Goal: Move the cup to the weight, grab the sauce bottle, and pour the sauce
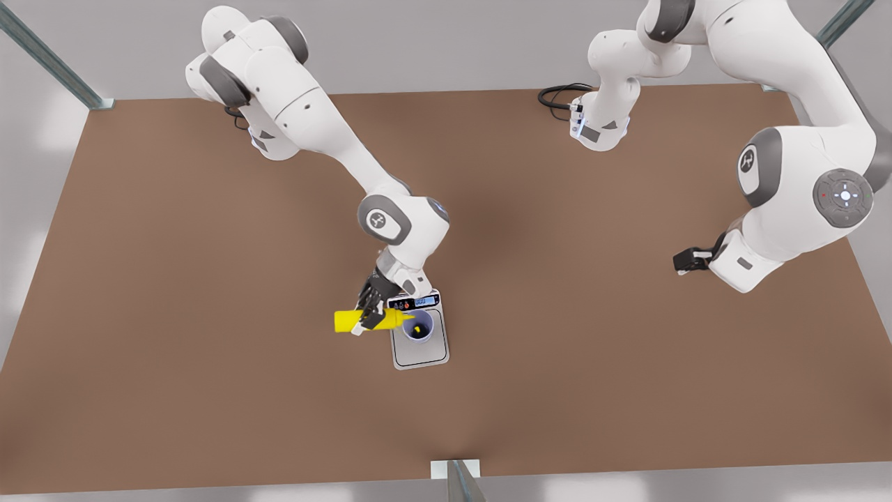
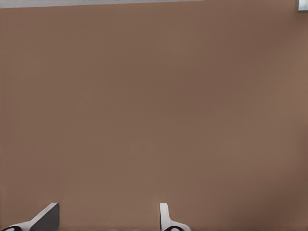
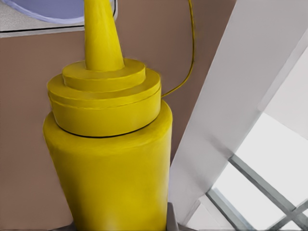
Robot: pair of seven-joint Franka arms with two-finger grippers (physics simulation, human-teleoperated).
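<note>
The yellow sauce bottle (image 1: pixel 346 321) lies tipped on its side in the air, and my right gripper (image 1: pixel 369 315) is shut on its body. Its nozzle (image 3: pixel 101 38) points over the rim of the lavender-blue cup (image 1: pixel 419 328). The cup stands on the plate of the weight (image 1: pixel 421 354), a flat scale with a lit display. A bright yellow bit of sauce (image 1: pixel 417 329) shows inside the cup. In the right wrist view the bottle (image 3: pixel 110 168) is close up, with the cup's rim (image 3: pixel 53 9) beyond the nozzle. My left gripper (image 1: pixel 686 261) waits at the front view's right, open (image 2: pixel 107 216) over bare table.
The brown table (image 1: pixel 209 383) stretches wide around the scale. A black cable (image 1: pixel 557 94) lies by the far arm base. Metal frame posts stand at the table's corners and at its near edge (image 1: pixel 456 477).
</note>
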